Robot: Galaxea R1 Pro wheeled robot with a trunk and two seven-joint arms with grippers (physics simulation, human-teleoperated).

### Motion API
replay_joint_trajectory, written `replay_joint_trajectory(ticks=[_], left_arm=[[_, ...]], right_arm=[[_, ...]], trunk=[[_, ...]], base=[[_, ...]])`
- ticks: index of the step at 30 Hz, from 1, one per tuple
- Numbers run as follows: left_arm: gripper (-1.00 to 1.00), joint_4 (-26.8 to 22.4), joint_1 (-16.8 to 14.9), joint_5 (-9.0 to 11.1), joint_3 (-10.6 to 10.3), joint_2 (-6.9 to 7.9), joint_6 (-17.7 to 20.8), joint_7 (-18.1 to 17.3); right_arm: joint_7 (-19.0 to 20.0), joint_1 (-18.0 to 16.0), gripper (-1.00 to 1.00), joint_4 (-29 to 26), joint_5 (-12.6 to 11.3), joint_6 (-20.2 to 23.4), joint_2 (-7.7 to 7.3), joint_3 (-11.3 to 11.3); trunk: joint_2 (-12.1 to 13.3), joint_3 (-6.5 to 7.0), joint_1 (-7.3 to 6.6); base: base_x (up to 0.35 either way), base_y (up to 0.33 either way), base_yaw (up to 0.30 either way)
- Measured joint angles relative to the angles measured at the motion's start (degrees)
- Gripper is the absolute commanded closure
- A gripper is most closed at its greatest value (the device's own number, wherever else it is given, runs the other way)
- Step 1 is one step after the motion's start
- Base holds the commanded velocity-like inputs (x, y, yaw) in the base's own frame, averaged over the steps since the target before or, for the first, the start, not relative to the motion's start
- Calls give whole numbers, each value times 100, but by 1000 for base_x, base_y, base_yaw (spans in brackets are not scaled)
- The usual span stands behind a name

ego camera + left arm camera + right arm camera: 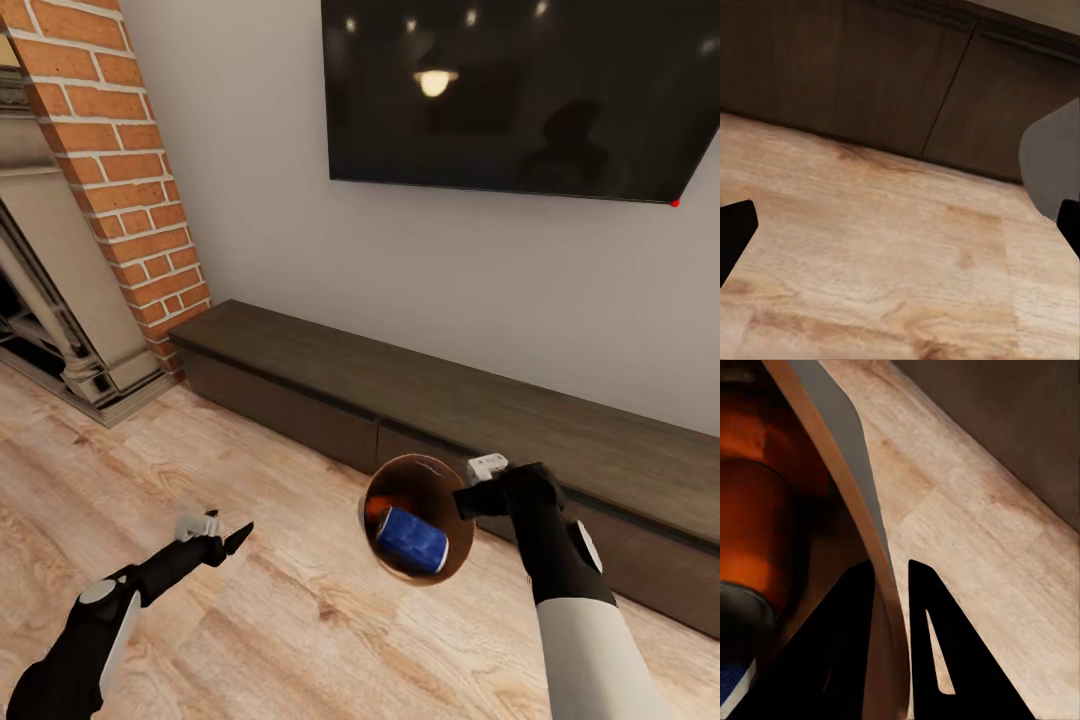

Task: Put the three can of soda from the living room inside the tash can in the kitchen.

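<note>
L hand (228, 538): low over floor (250, 620), fingers spread wide, holding nothing.
R hand (470, 497): fingers pinched on bin (385, 480) rim, wall between them; bin hangs mouth-up, just inboard of hand.
Bin contents: blue-sided can (411, 540) lying on side, axis slanted; orange can (754, 532) beside it.
Far: low cabinet (560, 440), TV (520, 90), brick fireplace (120, 160).
Labels: none legible.
</note>
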Motion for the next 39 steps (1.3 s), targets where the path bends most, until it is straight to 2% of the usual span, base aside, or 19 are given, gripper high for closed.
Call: replay_joint_trajectory(ticks=[3, 5, 7, 9, 12, 16, 20, 39], left_arm=[[-100, 65, 88, -4, 4, -80, -151, 115], [-100, 80, 103, -4, 7, -94, -180, 136], [-100, 101, 143, -9, 11, -109, -257, 163], [-100, 114, 206, -11, 18, -118, -372, 244], [-100, 149, 282, -19, 20, -125, -543, 690], [-100, 437, 326, -22, 7, -128, -864, 1289], [-100, 664, 331, -18, 3, -128, -972, 1674], [-100, 826, 337, -31, -5, -128, -1013, 2102]], right_arm=[[-30, 263, 100, -69, 118, -390, 4, -226], [-45, 338, 100, -89, 209, -546, 7, -287], [-43, 473, 100, -85, 65, -563, 23, -332], [-57, 559, 100, -96, 44, -594, 34, -331], [-77, 625, 100, -78, 131, -654, 52, -323], [-79, 651, 100, -48, 65, -636, 56, -316], [-61, 657, 100, -41, 94, -661, 55, -321], [-43, 709, 100, -24, 77, -669, 73, -307]], trunk=[[0, -1, 0], [0, 0, 0], [0, -1, 0], [0, -1, 0], [0, -1, 0], [0, 0, 0], [0, 0, 0], [0, 0, 0]], base=[[0, 0, 0], [0, 0, 0], [0, 0, 0], [0, 0, 0], [0, 0, 0], [0, 0, 0], [0, 0, 0], [0, 0, 0]])
